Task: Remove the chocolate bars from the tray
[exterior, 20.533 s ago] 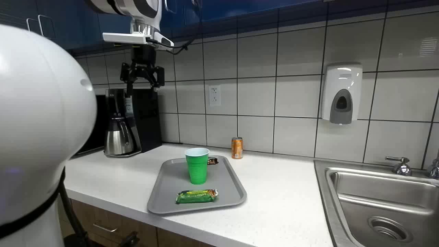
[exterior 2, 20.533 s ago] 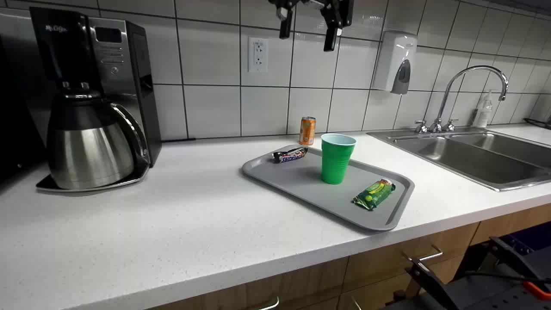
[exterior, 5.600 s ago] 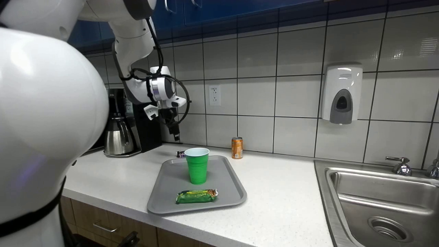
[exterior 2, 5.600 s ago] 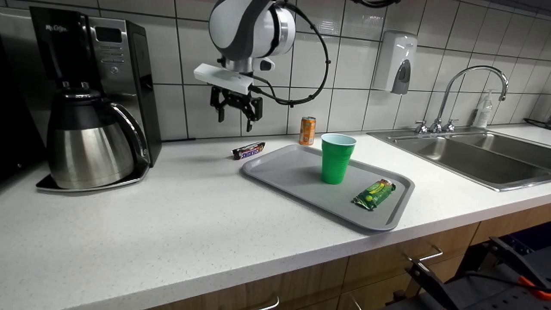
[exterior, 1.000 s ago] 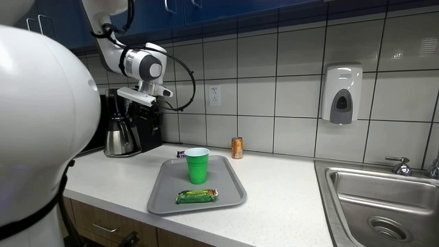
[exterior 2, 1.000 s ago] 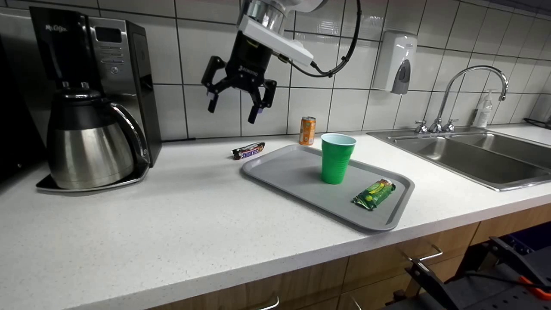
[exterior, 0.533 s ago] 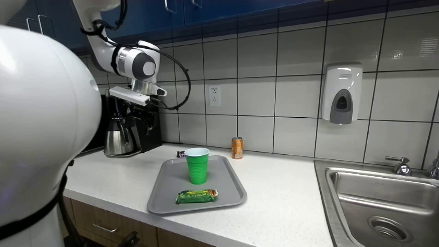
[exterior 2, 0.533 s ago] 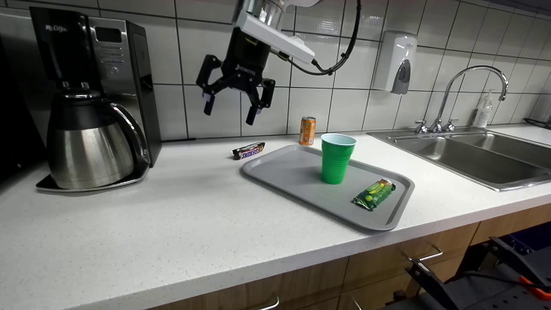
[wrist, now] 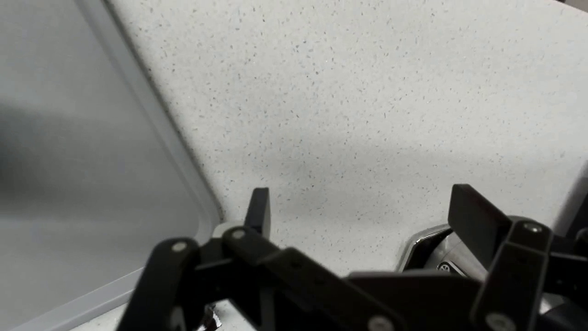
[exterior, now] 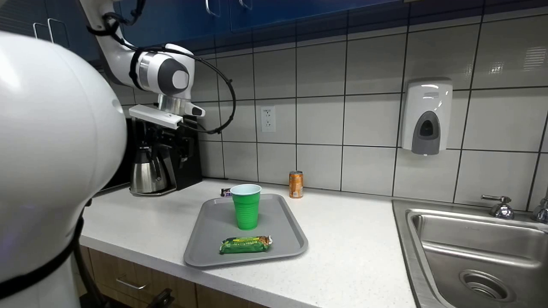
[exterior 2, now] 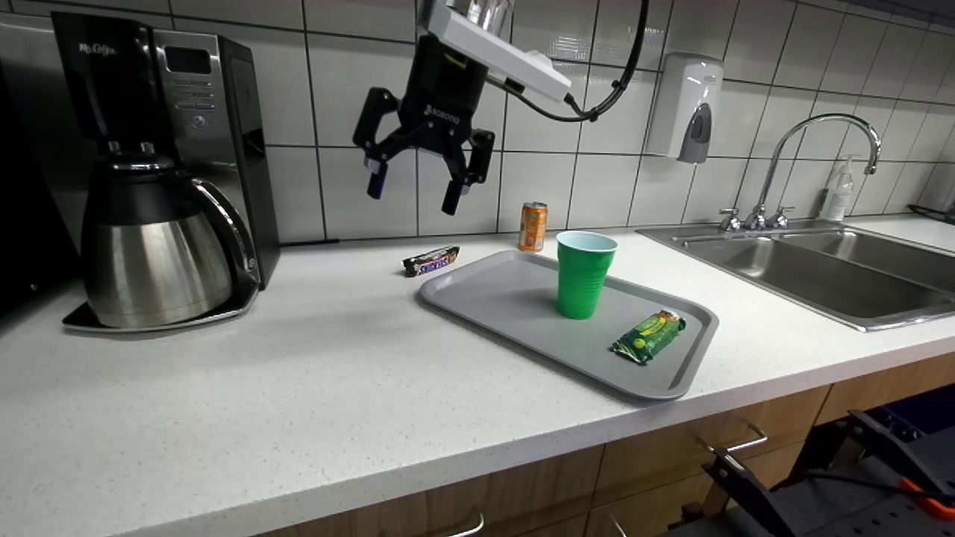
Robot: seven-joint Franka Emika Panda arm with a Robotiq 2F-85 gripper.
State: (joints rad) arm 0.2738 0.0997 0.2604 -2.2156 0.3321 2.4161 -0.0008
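Observation:
The green-wrapped chocolate bar [exterior: 246,244] lies flat on the front part of the grey tray [exterior: 205,246]; it also shows there [exterior 2: 649,337]. A dark Snickers bar [exterior 2: 431,261] lies on the counter just outside the tray's back corner; its end [exterior: 225,192] shows behind the cup. A green cup [exterior 2: 586,280] with a white rim stands upright on the tray between the bars. My gripper [exterior 2: 414,197] is open and empty, high above the counter. In the wrist view, the open fingers [wrist: 360,202] hang over bare counter beside the tray [wrist: 92,161].
A coffee maker [exterior 2: 246,142] with a steel carafe [exterior 2: 160,261] stands beside the gripper. An orange can [exterior 2: 533,226] stands behind the tray by the tiled wall. A steel sink [exterior: 411,239] and a soap dispenser [exterior: 428,115] are on the far side.
The Snickers bar, on the tray 20.5 s ago, is on the counter since 5.6 s ago. The open gripper has since turned and, over the last second, shifted toward the coffee maker.

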